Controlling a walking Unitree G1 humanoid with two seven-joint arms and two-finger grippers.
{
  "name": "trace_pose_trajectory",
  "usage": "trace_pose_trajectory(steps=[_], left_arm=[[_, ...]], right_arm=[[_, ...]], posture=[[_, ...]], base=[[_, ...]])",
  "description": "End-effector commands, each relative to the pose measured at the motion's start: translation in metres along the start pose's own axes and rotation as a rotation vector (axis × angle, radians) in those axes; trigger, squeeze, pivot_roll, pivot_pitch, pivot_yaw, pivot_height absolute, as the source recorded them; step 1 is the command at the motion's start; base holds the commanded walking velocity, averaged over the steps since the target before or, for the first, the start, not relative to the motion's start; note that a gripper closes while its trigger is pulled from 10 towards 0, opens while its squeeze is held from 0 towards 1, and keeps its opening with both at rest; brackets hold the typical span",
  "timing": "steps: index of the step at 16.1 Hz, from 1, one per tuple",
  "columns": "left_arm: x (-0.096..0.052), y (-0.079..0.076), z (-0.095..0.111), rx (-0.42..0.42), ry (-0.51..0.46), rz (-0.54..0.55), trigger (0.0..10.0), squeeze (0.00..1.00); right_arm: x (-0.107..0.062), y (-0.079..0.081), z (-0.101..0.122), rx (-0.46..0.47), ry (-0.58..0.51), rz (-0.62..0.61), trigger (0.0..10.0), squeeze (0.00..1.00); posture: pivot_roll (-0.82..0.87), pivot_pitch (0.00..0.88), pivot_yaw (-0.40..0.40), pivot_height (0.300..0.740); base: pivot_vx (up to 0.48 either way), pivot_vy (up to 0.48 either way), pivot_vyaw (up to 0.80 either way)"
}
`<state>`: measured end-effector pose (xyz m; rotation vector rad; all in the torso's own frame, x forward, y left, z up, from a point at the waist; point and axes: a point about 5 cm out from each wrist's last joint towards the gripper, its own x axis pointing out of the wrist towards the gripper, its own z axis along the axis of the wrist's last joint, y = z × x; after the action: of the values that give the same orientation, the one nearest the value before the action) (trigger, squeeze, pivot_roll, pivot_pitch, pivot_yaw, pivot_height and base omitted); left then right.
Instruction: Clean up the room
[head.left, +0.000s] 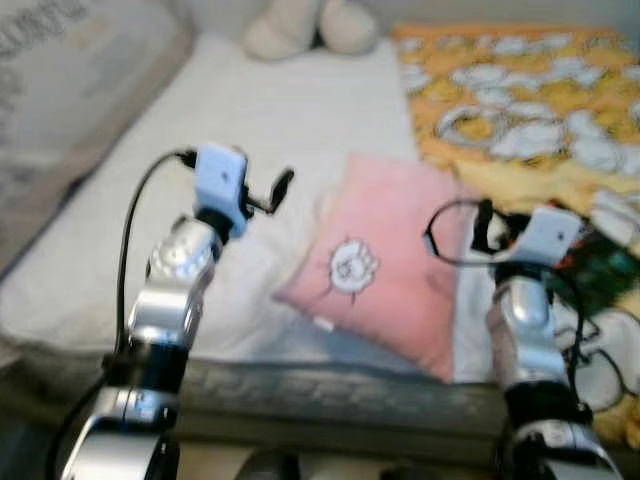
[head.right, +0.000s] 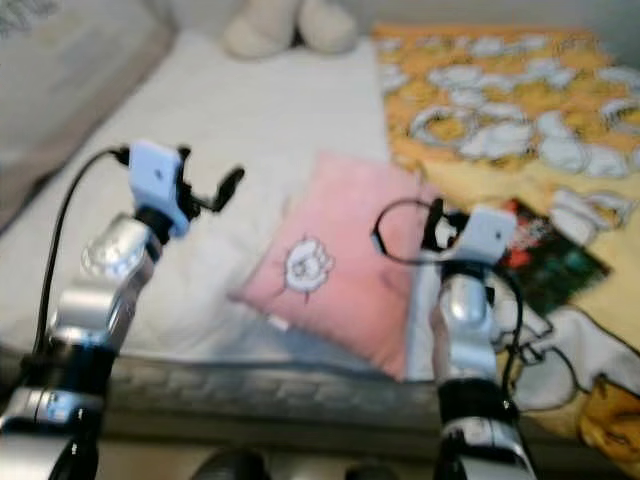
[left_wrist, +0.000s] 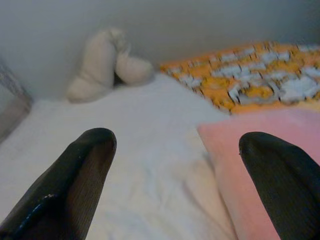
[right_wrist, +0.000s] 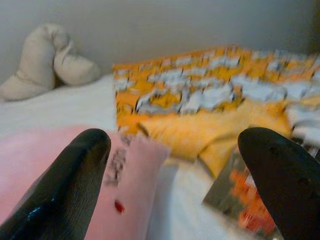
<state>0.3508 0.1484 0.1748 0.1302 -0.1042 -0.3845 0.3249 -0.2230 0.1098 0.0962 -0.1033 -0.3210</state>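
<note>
So the pink pillow (head.left: 385, 268) is lying flat on the white sheet (head.left: 270, 130) of the bed (head.left: 300, 385), sitting kind of diamond-wise, one corner aiming at the near edge of the mattress and the opposite one pointing up toward the wall. Its long axis is running diagonally, from the robot's near left to far right, and the little sheep print is facing up. Its right side is butting up against the yellow-orange blanket (head.left: 520, 90).

Both arms are hanging out over the bed. The left gripper (left_wrist: 175, 165) is hovering above bare sheet just left of the pillow, fingers (left_wrist: 75, 185) spread wide and gripping nothing. The right gripper (right_wrist: 175, 170) is sitting over the pillow's right edge, near a dark book or magazine (head.right: 545, 255) lying on the blanket, and its fingers (right_wrist: 280, 180) are wide apart too, nothing in them.

A cream plush thing (head.left: 310, 25) is resting up by the wall. Everything's a bit blurry.
</note>
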Motion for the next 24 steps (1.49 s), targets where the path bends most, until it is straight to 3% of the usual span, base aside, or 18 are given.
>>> trace_pose_trajectory(steps=[1,3,5,7,9,11,15,16,18,21,24], left_arm=[[0.003,-0.001,-0.005,-0.024,0.044,-0.037,10.0,0.0],[0.01,0.003,-0.013,-0.065,0.133,-0.097,10.0,0.0],[0.02,0.015,-0.015,-0.203,0.186,-0.099,10.0,0.0],[0.022,0.021,-0.019,-0.265,0.22,-0.084,10.0,0.0],[0.024,0.027,-0.021,-0.391,0.251,-0.076,10.0,0.0],[0.025,0.028,-0.027,-0.469,0.283,-0.068,10.0,0.0],[0.023,0.004,-0.049,-0.473,0.328,-0.115,10.0,0.0],[0.021,-0.012,-0.061,-0.482,0.348,-0.151,10.0,0.0],[0.019,-0.025,-0.072,-0.478,0.381,-0.173,10.0,0.0],[0.017,-0.036,-0.08,-0.463,0.414,-0.198,10.0,0.0],[0.019,-0.048,-0.083,-0.508,0.422,-0.241,10.0,0.0]], right_arm=[[0.003,-0.005,-0.001,0.035,0.028,-0.018,10.0,0.0],[0.005,-0.01,-0.01,0.106,0.103,-0.027,10.0,0.0],[0.003,-0.026,-0.019,0.2,0.198,-0.054,10.0,0.0],[0.001,-0.035,-0.023,0.236,0.249,-0.025,10.0,0.0],[-0.007,-0.049,-0.029,0.306,0.356,0.052,10.0,0.0],[-0.011,-0.057,-0.034,0.302,0.409,0.11,10.0,0.0],[-0.016,-0.04,-0.043,0.348,0.453,0.191,10.0,0.0],[-0.021,-0.027,-0.048,0.421,0.48,0.243,10.0,0.0],[-0.027,-0.017,-0.055,0.487,0.525,0.279,10.0,0.0],[-0.032,-0.008,-0.062,0.513,0.554,0.3,10.0,0.0],[-0.035,-0.006,-0.065,0.529,0.577,0.31,10.0,0.0]], posture=[[-0.03,0.0,0.063,0.706],[-0.04,0.0,0.07,0.706],[-0.05,0.0,0.073,0.706],[-0.05,0.0,0.071,0.706],[-0.05,0.0,0.067,0.706],[-0.08,0.0,0.066,0.706],[-0.08,0.0,0.066,0.706],[-0.08,0.0,0.062,0.706],[-0.08,0.0,0.059,0.706],[-0.08,0.0,0.058,0.706],[-0.08,0.0,0.061,0.706]], base=[[0.0,0.0,0.0],[0.0,0.0,0.0],[0.0,0.0,0.0],[0.0,0.0,0.0],[0.0,0.0,0.0],[0.0,0.0,0.0],[0.0,0.0,0.0],[0.0,0.0,0.0],[0.0,0.0,0.0],[0.0,0.0,0.0],[0.0,0.0,0.0]])
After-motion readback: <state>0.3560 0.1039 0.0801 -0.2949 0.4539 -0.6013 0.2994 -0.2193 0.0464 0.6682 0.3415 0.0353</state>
